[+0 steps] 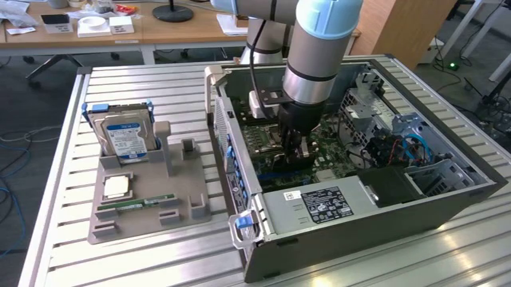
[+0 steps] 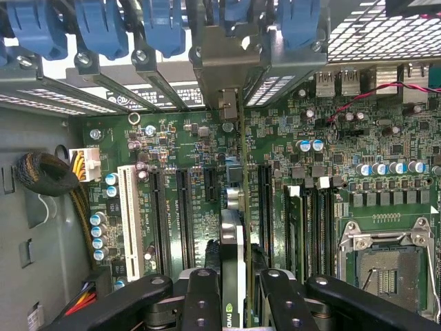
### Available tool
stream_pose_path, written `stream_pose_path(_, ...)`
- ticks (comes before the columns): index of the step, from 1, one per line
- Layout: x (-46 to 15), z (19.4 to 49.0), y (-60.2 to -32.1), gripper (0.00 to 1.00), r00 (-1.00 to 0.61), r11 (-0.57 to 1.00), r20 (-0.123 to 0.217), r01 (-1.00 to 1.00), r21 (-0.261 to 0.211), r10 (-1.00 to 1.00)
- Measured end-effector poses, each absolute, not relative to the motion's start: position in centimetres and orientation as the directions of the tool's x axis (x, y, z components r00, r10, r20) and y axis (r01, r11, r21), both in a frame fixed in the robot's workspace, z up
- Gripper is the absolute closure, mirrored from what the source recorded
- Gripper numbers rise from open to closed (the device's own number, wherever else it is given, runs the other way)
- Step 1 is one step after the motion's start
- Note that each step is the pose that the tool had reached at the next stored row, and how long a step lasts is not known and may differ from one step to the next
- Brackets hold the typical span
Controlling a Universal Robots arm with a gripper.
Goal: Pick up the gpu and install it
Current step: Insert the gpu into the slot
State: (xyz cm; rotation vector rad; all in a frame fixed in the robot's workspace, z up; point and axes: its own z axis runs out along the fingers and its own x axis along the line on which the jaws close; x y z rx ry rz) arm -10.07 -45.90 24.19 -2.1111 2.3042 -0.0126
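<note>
Tray: at the lower left of the exterior view we see a grey tray on the slatted table. A green memory stick lies flat in its near part. A square chip sits behind that, and a hard drive stands on edge at the far end.
Case: the open computer case fills the centre and right. It holds a labelled power supply at its near corner and the motherboard beyond.
Gripper: the gripper reaches down into the case, and its black fingers are clamped on the gpu.
Gpu: the gpu stands edge-on over the motherboard, among the expansion slots.
Axis: its long side runs parallel to those slots, and its far end points at the blue latches.
Relative to hand: it sits between the fingers and extends beyond their tips. We cannot tell whether it is seated.
Far: desks stand at the upper left.
</note>
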Motion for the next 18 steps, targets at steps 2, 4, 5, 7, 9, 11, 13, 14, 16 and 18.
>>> stream_pose_path(2, -10.07, 24.19, -45.90, 0.73, -0.087, 0.087, -0.007, -0.996, -0.017, -0.996)
stream_pose_path(4, -10.07, 24.19, -45.90, 0.73, -0.087, 0.087, -0.007, -0.996, -0.017, -0.996)
stream_pose_path(5, -10.07, 24.19, -45.90, 0.73, -0.087, 0.087, -0.007, -0.996, -0.017, -0.996)
stream_pose_path(7, -10.07, 24.19, -45.90, 0.73, -0.087, 0.087, -0.007, -0.996, -0.017, -0.996)
stream_pose_path(9, -10.07, 24.19, -45.90, 0.73, -0.087, 0.087, -0.007, -0.996, -0.017, -0.996)
stream_pose_path(11, -10.07, 24.19, -45.90, 0.73, -0.087, 0.087, -0.007, -0.996, -0.017, -0.996)
stream_pose_path(13, -10.07, 24.19, -45.90, 0.73, -0.087, 0.087, -0.007, -0.996, -0.017, -0.996)
stream_pose_path(14, -10.08, 24.19, -45.90, 0.73, -0.087, 0.087, -0.007, -0.996, -0.017, -0.996)
stream_pose_path(16, -10.07, 24.16, -45.88, 0.73, -0.087, 0.087, -0.008, -0.996, -0.018, -0.996)
stream_pose_path(18, -10.07, 24.12, -45.88, 0.72, -0.087, 0.087, -0.008, -0.996, -0.018, -0.996)
